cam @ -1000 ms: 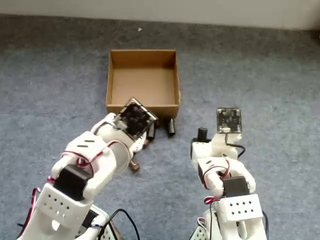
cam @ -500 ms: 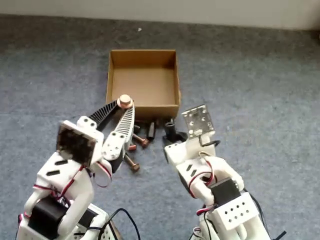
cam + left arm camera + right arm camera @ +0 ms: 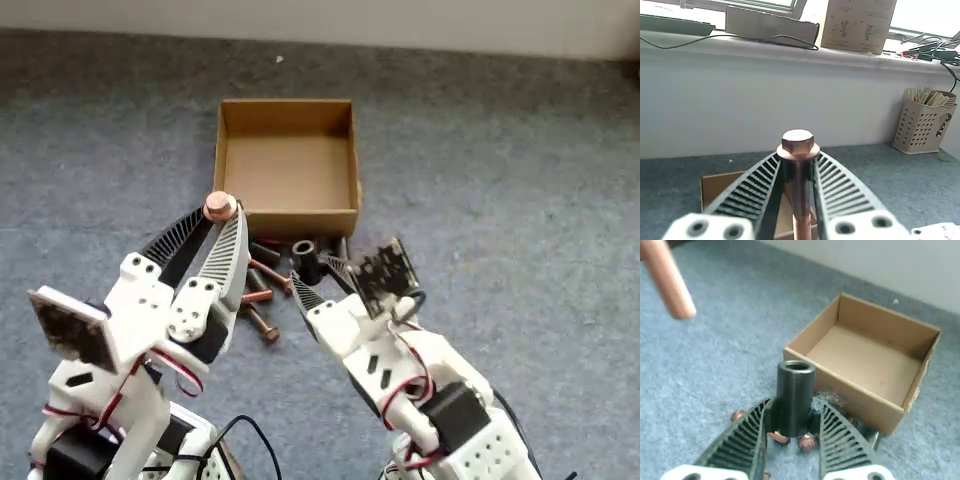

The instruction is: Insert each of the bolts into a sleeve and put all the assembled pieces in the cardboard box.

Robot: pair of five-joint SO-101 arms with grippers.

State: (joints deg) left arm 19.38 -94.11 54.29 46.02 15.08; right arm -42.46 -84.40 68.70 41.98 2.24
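Cardboard box [image 3: 285, 168] sits toward the far edge of the counter [image 3: 520, 150], approx. mid-width, open side up & empty. Its floor is bare, w/ no assembled pcs inside, so by my read nothing is delivered yet.

Next in size, the left pincer [image 3: 220, 220] is up off the counter. From above it shows at the box's near-left corner, closed onto a copper bolt [image 3: 220, 207]. Its own wrist view has the pincer [image 3: 798, 161] clamping the shank of the bolt [image 3: 798, 145], w/ the hex head above the fingertips.

The right pincer [image 3: 318, 275] is nr the middle of the box's near wall, gripping a black sleeve [image 3: 304, 256]. In its wrist view the pincer [image 3: 795, 412] has both fingers snug on the sleeve [image 3: 795, 392]. The bore faces up, open, w/ nothing in it. The bolt's shank end [image 3: 671, 287] hangs off to one side there, well apart from the sleeve: not lined up, not inserted.

Spare stock lies on the counter just beside the box's near wall, btwn the two arms. There is at least one loose sleeve [image 3: 265, 253] and a few loose bolts [image 3: 262, 326]. Exact count is hard to tell, as the arms cover part.

Status, as I judge it: first pair is picked, one part per pincer, mating not begun. Left to do: line the bolt up w/ the bore, push it in, drop the assy in the box. Then repeat for every loose bolt & sleeve.
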